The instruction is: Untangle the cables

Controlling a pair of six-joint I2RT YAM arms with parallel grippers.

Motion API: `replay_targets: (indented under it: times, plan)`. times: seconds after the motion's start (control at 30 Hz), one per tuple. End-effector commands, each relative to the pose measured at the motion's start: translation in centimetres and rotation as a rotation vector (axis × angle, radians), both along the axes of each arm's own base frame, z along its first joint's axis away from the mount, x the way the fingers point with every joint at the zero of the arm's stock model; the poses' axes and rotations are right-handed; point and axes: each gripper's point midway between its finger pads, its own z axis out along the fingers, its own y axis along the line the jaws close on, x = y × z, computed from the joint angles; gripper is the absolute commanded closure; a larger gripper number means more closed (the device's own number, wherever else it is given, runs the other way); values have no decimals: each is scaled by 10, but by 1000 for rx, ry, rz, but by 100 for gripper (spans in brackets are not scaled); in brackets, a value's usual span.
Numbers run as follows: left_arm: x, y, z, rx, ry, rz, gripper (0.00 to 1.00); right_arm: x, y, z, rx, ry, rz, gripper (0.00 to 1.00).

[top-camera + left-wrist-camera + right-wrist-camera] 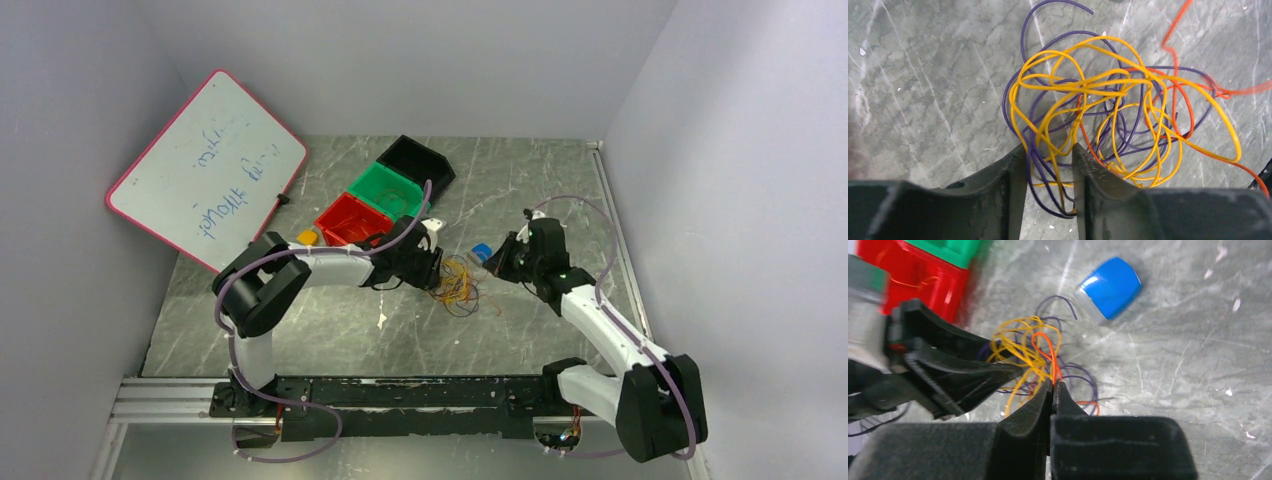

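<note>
Right end effector [1053,388] is pinched together on the orange cable [1053,365]; left end effector [1048,155] stands apart, with strands of yellow cable [1088,86] and purple cable [1022,45] lying between its fingers. The clump [458,285] sits mid-tabletop [300,330], between both arms.

Risk: orange threads through the yellow loops; a pull would likely drag the whole clump or cinch a knot unless the left clamps first.

Blue object [1110,287] lies just beside the clump, within sweep; red bin [350,222] stands near, behind the left arm.
</note>
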Motion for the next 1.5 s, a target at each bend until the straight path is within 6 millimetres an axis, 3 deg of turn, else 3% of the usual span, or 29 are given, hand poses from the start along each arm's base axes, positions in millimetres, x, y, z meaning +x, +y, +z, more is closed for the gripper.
replay_targets:
  times: [0.0, 0.13, 0.23, 0.43, 0.7, 0.87, 1.13, 1.47]
  plan:
    - [-1, 0, -11, 4, -11, 14, 63, 13, 0, 58, -3, -134, 11, 100]
    - [-3, 2, -16, 19, -6, 15, 78, 21, -10, 120, -41, -258, -20, 100]
    - [-4, 3, -21, 36, -7, 11, 84, 25, -19, 167, -66, -359, -50, 100]
    - [-8, 9, -27, 53, -4, 26, 88, 23, -31, 265, -95, -554, -80, 100]
    - [-14, 10, -35, 69, 0, 19, 93, 4, -55, 373, -139, -793, -157, 100]
    - [-17, 10, -36, 73, -1, 14, 93, -9, -66, 421, -161, -900, -189, 100]
    - [-22, 16, -43, 106, -7, 17, 93, -35, -87, 478, -197, -1058, -264, 100]
    - [-30, 23, -49, 120, 2, 20, 93, -68, -105, 534, -209, -1234, -331, 100]
